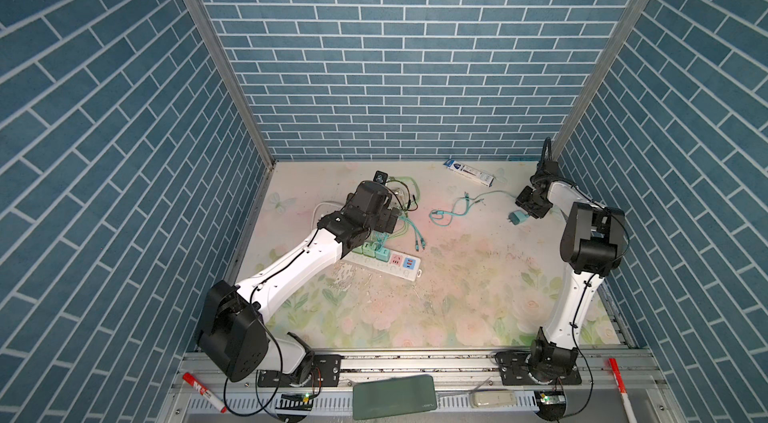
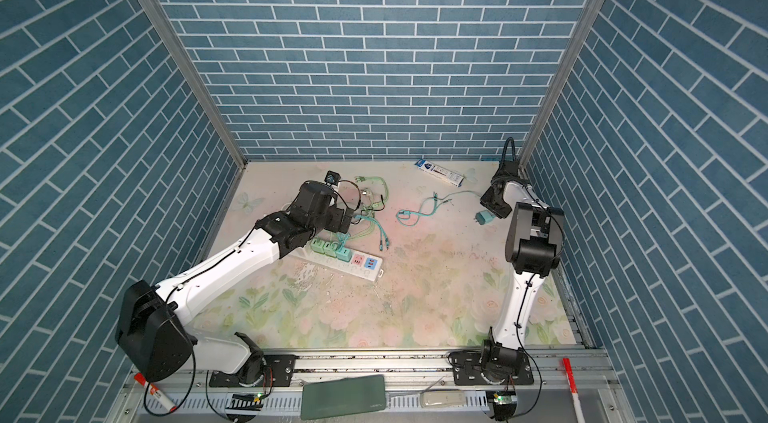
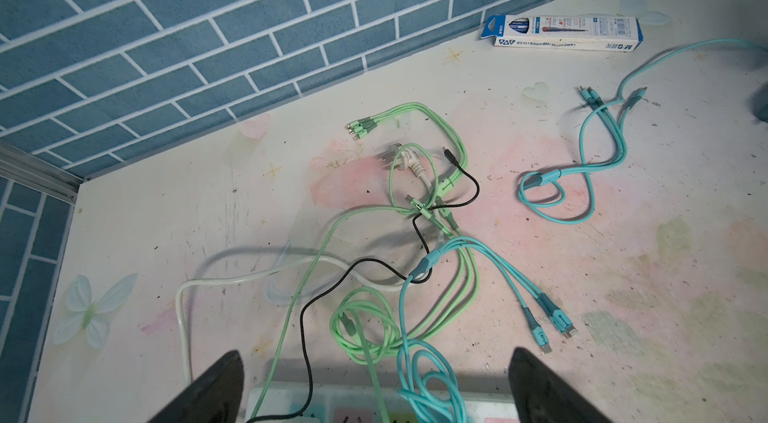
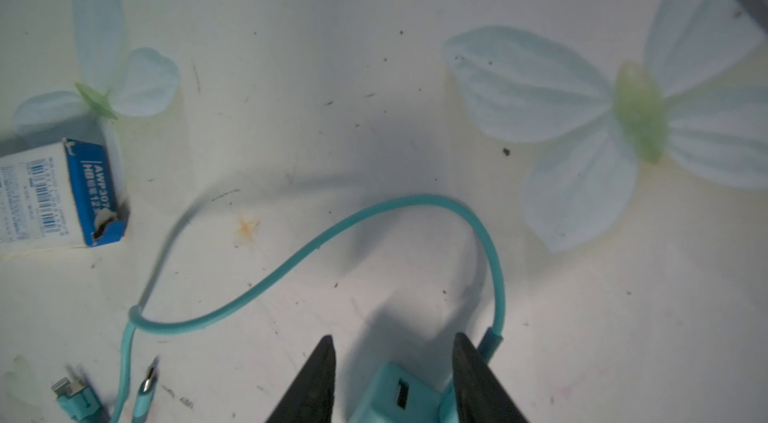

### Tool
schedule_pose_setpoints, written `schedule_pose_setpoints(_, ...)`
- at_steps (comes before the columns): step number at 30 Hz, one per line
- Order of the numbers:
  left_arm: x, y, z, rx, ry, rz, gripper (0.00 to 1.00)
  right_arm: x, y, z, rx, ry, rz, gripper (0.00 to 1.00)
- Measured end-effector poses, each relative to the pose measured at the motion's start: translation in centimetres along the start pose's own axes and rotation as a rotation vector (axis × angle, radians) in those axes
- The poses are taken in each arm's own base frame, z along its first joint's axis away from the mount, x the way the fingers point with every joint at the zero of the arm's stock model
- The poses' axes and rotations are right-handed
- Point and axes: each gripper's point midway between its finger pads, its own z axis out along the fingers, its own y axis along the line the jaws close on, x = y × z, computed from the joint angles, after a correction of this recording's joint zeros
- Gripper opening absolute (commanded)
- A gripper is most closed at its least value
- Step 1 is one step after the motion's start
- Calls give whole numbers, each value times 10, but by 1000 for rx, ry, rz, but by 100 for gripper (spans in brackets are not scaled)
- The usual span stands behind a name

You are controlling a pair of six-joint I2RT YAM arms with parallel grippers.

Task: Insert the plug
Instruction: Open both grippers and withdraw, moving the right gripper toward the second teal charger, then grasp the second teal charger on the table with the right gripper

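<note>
A teal plug [image 1: 518,218] [image 2: 484,217] lies on the floral table at the far right, its teal cable [image 1: 453,211] trailing left. My right gripper [image 1: 524,214] [image 4: 392,342] is low over it. In the right wrist view its jaws straddle the plug [image 4: 399,396]: one finger touches the plug's side and a narrow gap shows at the other. A white power strip [image 1: 401,268] [image 2: 363,269] lies left of centre with three small plugs [image 1: 370,251] seated in it. My left gripper [image 1: 384,229] [image 3: 374,358] hangs wide open over the strip [image 3: 282,394], holding nothing.
A tangle of green, teal, black and white cables [image 1: 405,209] [image 3: 436,209] lies behind the strip. A blue-and-white pencil box [image 1: 469,171] [image 3: 565,32] [image 4: 54,196] sits near the back wall. Brick walls close three sides. A green case [image 1: 395,396] and markers [image 1: 203,392] lie on the front rail.
</note>
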Motion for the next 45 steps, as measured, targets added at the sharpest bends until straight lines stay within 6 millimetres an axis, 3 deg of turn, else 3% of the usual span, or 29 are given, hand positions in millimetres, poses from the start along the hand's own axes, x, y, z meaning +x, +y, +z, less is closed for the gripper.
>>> schedule_pose_setpoints(5,5,-6,6,27,19,22,99,23,2,7,-42,40,3,46)
schedule_pose_setpoints(9,13,-14,14,54,48,48,100,54,6,-4,-76,83,14,46)
schedule_pose_setpoints(15,12,-28,16,121,43,74,100,97,28,-19,-149,132,3,46)
schedule_pose_setpoints(27,31,-88,24,271,77,233,100,182,68,-46,-304,236,-27,45)
schedule_pose_setpoints(38,54,-133,39,374,104,398,100,227,118,-65,-490,356,-116,48)
schedule_pose_setpoints(45,57,-154,56,428,90,473,100,235,115,-65,-497,380,-118,46)
